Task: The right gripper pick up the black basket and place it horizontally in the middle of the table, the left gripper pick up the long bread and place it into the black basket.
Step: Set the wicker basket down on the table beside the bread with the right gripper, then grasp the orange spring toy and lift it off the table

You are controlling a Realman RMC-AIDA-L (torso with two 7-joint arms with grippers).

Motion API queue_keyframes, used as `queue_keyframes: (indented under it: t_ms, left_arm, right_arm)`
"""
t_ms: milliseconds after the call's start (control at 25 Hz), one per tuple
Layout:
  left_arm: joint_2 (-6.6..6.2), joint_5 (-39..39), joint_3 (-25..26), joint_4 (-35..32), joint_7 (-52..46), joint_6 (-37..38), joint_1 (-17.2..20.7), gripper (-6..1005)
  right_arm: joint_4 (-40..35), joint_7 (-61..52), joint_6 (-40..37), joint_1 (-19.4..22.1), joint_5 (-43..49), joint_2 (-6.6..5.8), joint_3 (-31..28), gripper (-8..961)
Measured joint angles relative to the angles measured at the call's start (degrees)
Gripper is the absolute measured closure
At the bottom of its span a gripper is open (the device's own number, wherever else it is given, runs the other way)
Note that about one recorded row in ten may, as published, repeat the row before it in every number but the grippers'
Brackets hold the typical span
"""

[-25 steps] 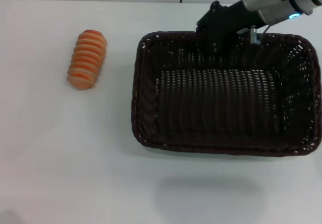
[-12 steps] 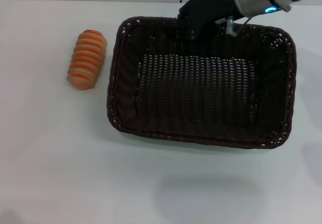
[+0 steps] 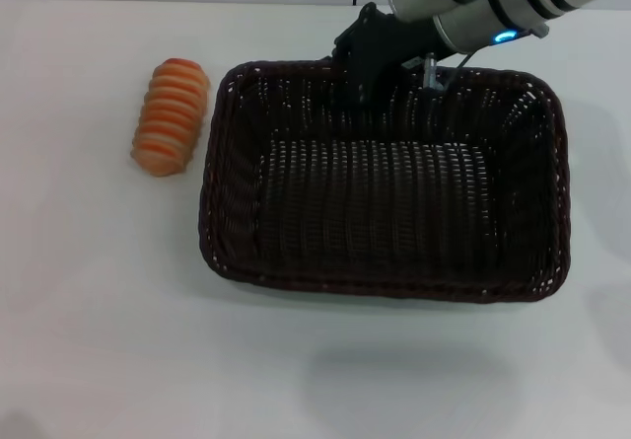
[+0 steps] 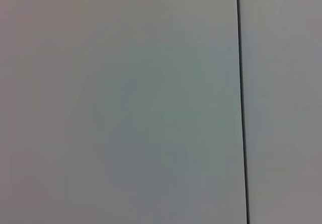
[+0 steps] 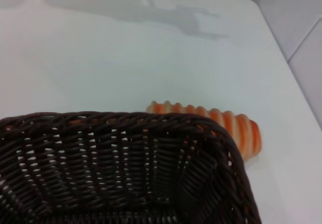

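Observation:
The black basket (image 3: 385,182) is a large dark woven wicker basket lying lengthwise across the white table (image 3: 99,311), near its middle. My right gripper (image 3: 367,64) is shut on the basket's far rim, left of that rim's centre. The long bread (image 3: 172,115), orange with cream ridges, lies on the table just left of the basket, apart from it. The right wrist view shows the basket's rim and inside (image 5: 115,163) with the bread (image 5: 226,126) beyond its corner. My left gripper is out of view; its wrist view shows only a plain grey surface.
A wall panel with a dark seam (image 4: 241,103) fills the left wrist view. The table's far edge (image 3: 197,2) runs just behind the basket and bread. Bare white tabletop lies in front of the basket and left of the bread.
My right gripper has carried the basket leftward across the table, from the right side toward the middle, closing the gap to the bread. The bread has not moved.

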State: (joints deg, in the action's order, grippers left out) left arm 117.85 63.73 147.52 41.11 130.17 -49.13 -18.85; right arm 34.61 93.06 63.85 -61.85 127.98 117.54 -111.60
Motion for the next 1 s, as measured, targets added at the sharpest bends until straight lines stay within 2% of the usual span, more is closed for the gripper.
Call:
queue_keyframes:
  t_ms: [320,440,480,520,600,640,680,720,760,800,840,880,920,1000]
  left_arm:
    - [0.09,-0.03,-0.52,-0.04,0.0,0.0,0.06,244]
    - [0.16,-0.03,-0.78,-0.01,0.0,0.01,0.04,243]
    - [0.18,-0.03,-1.04,-0.02,0.0,0.01,-0.03,243]
    - [0.18,-0.03,-1.04,-0.02,0.0,0.01,-0.03,243]
    - [0.21,-0.03,-1.33,-0.04,-0.01,0.01,-0.04,243]
    - [0.23,-0.02,-1.43,-0.03,-0.06,0.01,-0.05,243]
    - [0.25,-0.01,-1.47,-0.04,-0.11,0.01,-0.06,243]
    - [0.28,0.0,-1.5,-0.04,-0.16,0.01,-0.14,243]
    - [0.28,-0.01,-1.52,-0.05,-0.21,0.01,-0.16,243]
    - [0.3,-0.03,-1.77,-0.1,-0.28,0.01,-0.33,243]
    - [0.3,-0.03,-1.77,-0.1,-0.28,0.01,-0.33,243]
    - [0.36,-0.24,-2.1,-0.14,-0.32,0.01,-0.46,243]
    - [0.36,-0.24,-2.1,-0.14,-0.32,0.01,-0.46,243]
    - [0.47,-0.41,-2.35,-0.17,-0.47,0.0,-0.57,243]
  right_arm:
    - [0.93,-1.81,-1.7,0.5,0.86,0.67,1.82,624]
    - [3.81,-2.27,-2.45,1.78,0.86,1.17,2.26,577]
    - [8.07,-3.7,-2.57,3.35,0.85,1.31,2.61,562]
    - [8.07,-3.7,-2.57,3.35,0.85,1.31,2.61,526]
    - [14.17,-5.93,-2.46,5.44,0.87,1.31,3.61,453]
    - [18.01,-7.43,-2.42,6.81,0.92,1.29,4.43,455]
    - [26.12,-10.86,-2.43,9.99,1.58,1.26,6.21,456]
    - [26.12,-10.86,-2.43,9.99,1.58,1.26,6.21,458]
    - [30.28,-12.74,-2.49,11.82,2.19,1.29,7.12,459]
    - [37.79,-15.74,-2.93,15.69,2.75,1.37,8.78,461]
    - [37.79,-15.74,-2.93,15.69,2.75,1.37,8.78,461]
    - [43.53,-17.79,-3.77,19.46,1.61,1.47,10.25,461]
    - [43.53,-17.79,-3.77,19.46,1.61,1.47,10.25,461]
    - [48.43,-18.73,-5.85,23.77,-1.81,1.53,11.5,461]
